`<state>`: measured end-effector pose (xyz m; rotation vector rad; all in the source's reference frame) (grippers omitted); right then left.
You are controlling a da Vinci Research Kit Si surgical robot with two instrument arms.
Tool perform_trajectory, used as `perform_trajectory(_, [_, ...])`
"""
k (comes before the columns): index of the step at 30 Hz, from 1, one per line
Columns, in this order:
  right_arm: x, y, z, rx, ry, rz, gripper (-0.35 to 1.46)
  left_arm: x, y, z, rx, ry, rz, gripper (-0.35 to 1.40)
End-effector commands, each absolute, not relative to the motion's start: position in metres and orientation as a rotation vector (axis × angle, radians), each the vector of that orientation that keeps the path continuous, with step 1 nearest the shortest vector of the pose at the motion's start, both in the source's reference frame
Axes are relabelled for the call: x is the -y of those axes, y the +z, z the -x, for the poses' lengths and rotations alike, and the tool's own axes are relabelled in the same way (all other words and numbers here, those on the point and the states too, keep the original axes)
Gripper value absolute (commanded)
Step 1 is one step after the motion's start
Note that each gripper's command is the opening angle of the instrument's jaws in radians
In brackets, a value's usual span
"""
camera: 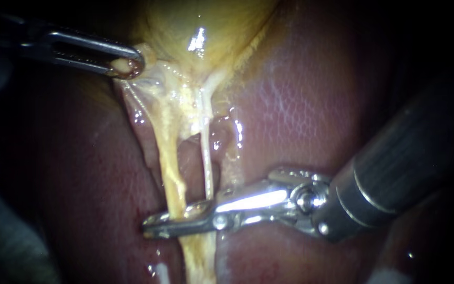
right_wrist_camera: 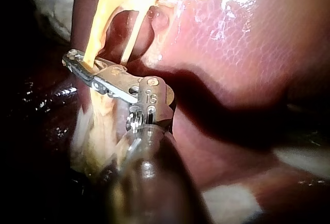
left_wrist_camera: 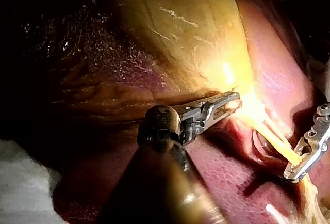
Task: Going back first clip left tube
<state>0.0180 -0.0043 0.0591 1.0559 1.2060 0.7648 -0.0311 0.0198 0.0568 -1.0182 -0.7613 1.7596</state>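
Straddling the left tube low in the endoscope view, my right instrument has its jaws pressed onto that tube from two sides, one jaw over it and one under it. I cannot make out a clip as something separate from the bright metal there. The left tube is the thicker yellow band. Its long axis runs from the neck of the gallbladder down the view, slanting a little toward the right as it descends over the liver. The jaws lie almost square across that axis, with their tips pointing to the view's left and just past the tube's far edge. The thin pale right tube runs down just beside the left one and ends behind the same jaws, nearer their hinge. The relation that matters for going back is therefore crosswise: the tube sits between the jaws, and the shaft leads away to the right. In my judgement the jaws must spread first and then draw back along the shaft's own line, so they slide off sideways without dragging either tube. My left instrument is well apart, up at the gallbladder's neck. Its jaws are pinching a small fold of gallbladder tissue there, which seems to hold the tubes taut. The right instrument is plainly the nearer one and the one to move.
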Motion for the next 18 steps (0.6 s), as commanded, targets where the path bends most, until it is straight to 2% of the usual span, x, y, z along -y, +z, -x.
perform_trajectory(1, [0.0043,0.0591,-0.0180,-1.206,0.765,-1.056,-0.35,-0.0198,0.0568,0.0311,0.761,1.760,1.018,-0.35])
perform_trajectory(4, [0.0043,0.0591,-0.0180,-1.205,0.763,-1.058,-0.35,-0.0198,0.0568,0.0311,0.761,1.760,1.018,-0.35])
perform_trajectory(6, [0.0044,0.0593,-0.0183,-1.213,0.748,-1.045,-0.11,-0.0198,0.0568,0.0311,0.761,1.760,1.018,-0.35])
perform_trajectory(7, [0.0046,0.0595,-0.0185,-1.215,0.743,-1.039,0.09,-0.0198,0.0568,0.0311,0.761,1.760,1.018,-0.35])
perform_trajectory(10, [0.0052,0.0605,-0.0192,-1.218,0.734,-1.028,0.34,-0.0198,0.0568,0.0311,0.761,1.760,1.018,-0.35])
perform_trajectory(15, [0.0062,0.0631,-0.0196,-1.192,0.703,-0.996,0.45,-0.0198,0.0568,0.0311,0.761,1.760,1.018,-0.35])
perform_trajectory(18, [0.0060,0.0644,-0.0192,-1.145,0.669,-0.920,0.47,-0.0198,0.0568,0.0311,0.761,1.760,1.018,-0.35])
